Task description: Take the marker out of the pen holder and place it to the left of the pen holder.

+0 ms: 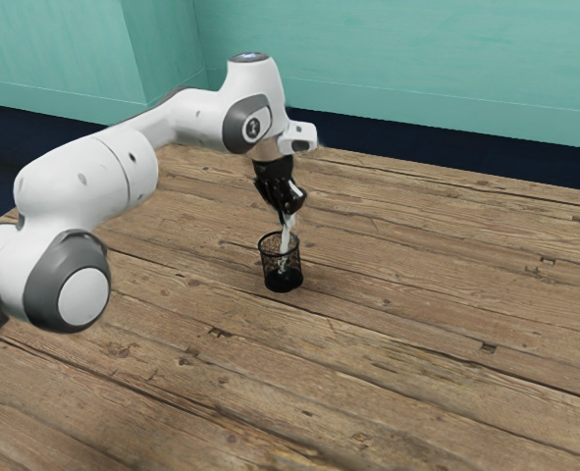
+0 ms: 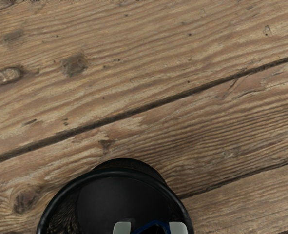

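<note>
The black gripper [image 1: 287, 217] points down just above the pen holder's rim, shut on the upper end of the white marker [image 1: 287, 238]. The marker's lower part is inside the black mesh pen holder [image 1: 282, 279], showing through the mesh and leaning slightly. In the wrist view, the two pale pads of the gripper [image 2: 150, 228] stand on either side of the marker's blue-edged end [image 2: 155, 224], touching it. Around and beyond them curves the round rim of the pen holder [image 2: 113, 172].
The pen holder stands on a wooden plank table [image 1: 417, 294]. From the exterior view's left, the white arm [image 1: 88, 186] reaches over the table. Behind the table rises a teal wall [image 1: 397, 59].
</note>
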### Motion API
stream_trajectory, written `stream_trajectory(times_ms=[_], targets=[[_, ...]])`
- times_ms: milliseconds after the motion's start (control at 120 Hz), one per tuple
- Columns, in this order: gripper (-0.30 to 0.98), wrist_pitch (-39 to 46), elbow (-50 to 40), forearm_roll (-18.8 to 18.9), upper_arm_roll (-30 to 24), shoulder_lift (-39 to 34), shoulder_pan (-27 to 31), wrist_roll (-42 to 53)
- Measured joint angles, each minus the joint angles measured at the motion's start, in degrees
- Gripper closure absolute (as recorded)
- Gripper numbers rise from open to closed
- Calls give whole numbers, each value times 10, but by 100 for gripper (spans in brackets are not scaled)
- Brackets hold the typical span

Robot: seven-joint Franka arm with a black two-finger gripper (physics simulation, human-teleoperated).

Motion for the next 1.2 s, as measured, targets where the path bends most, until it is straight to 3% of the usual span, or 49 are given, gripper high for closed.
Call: stream_trajectory(times_ms=[308,425,692,1200], targets=[[78,-75,-1,44,2,-107,8,8],[78,-118,-2,83,3,-124,31,16],[78,-204,-10,164,1,-31,76,38],[79,-237,-7,179,-2,32,82,70]])
